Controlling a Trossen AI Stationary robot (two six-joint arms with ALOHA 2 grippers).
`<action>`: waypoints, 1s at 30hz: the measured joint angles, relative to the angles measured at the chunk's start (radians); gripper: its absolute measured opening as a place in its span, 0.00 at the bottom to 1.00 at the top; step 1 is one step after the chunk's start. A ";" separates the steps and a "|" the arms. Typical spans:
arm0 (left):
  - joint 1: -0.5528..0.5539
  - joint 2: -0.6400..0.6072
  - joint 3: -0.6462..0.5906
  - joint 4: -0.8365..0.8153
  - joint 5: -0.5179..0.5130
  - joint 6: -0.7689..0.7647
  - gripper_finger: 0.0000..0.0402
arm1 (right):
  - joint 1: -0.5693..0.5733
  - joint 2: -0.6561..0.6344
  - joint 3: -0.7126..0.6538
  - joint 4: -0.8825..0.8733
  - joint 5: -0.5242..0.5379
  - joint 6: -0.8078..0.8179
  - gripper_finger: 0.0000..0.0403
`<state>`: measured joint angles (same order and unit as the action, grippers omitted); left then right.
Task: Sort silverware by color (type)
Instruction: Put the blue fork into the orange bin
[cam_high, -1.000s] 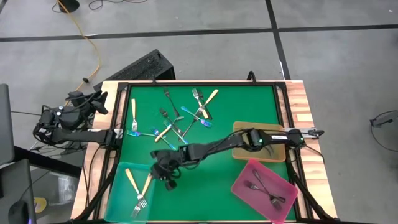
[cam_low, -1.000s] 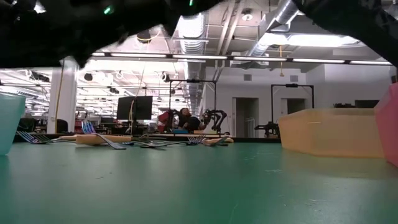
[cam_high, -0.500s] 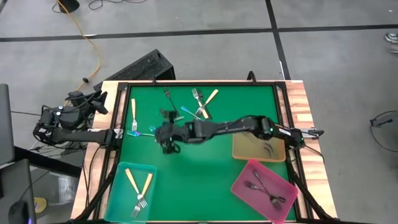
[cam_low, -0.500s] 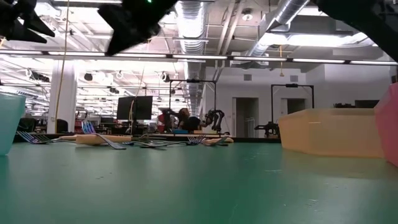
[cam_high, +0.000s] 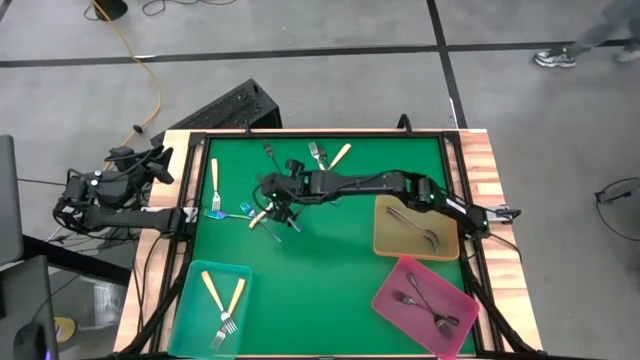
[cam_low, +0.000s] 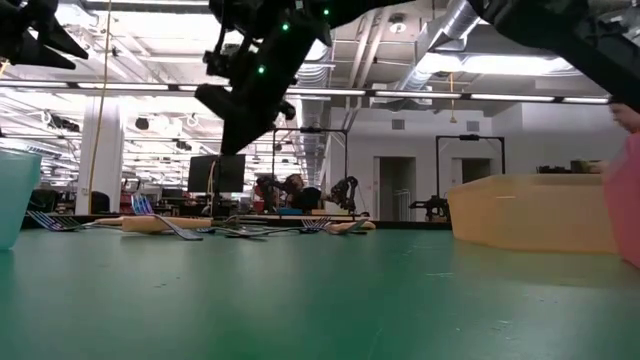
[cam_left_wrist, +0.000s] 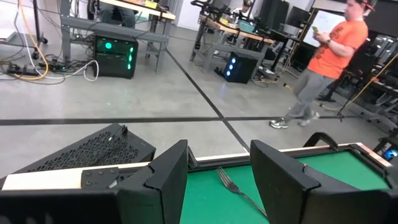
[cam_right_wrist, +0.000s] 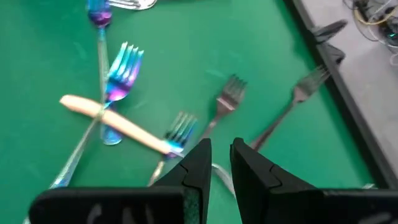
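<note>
Loose silverware lies in a crossed pile (cam_high: 285, 190) on the far half of the green mat: cream-handled forks (cam_right_wrist: 118, 121), blue-rainbow forks (cam_right_wrist: 121, 68) and dark forks (cam_right_wrist: 227, 99). One cream fork (cam_high: 213, 175) lies apart at the left. My right gripper (cam_high: 275, 195) hangs above the pile, slanting down, its fingers (cam_right_wrist: 199, 168) a narrow gap apart with nothing between them. It hangs well above the forks in the low view (cam_low: 245, 100). My left gripper (cam_high: 160, 160) waits open beyond the table's left edge, empty (cam_left_wrist: 217, 180).
A teal tray (cam_high: 190, 300) at the near left holds two cream forks. A tan tray (cam_high: 385, 240) at the right and a pink tray (cam_high: 390, 300) at the near right hold grey and dark forks. A person in an orange shirt (cam_left_wrist: 329, 56) walks beyond the table.
My right gripper has gone from beside the teal tray at the near left toward the far edge, rising a little and turning, and now hangs over the loose pile. The forks have stayed where they were.
</note>
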<state>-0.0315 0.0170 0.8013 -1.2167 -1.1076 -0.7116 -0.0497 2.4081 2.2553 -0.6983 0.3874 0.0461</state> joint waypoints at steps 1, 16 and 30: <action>0.000 0.000 0.000 0.000 0.000 0.000 0.39 | 0.001 0.000 -0.013 0.008 0.000 0.001 0.20; 0.000 0.000 0.000 0.000 0.000 -0.005 0.39 | 0.022 0.002 -0.239 0.311 -0.003 0.135 0.20; 0.000 0.000 0.000 0.000 0.000 -0.004 0.39 | 0.066 0.001 -0.299 0.443 -0.068 0.130 0.36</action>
<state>-0.0315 0.0170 0.8013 -1.2167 -1.1076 -0.7158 0.0162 2.4094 1.9568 -0.2558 0.3195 0.1763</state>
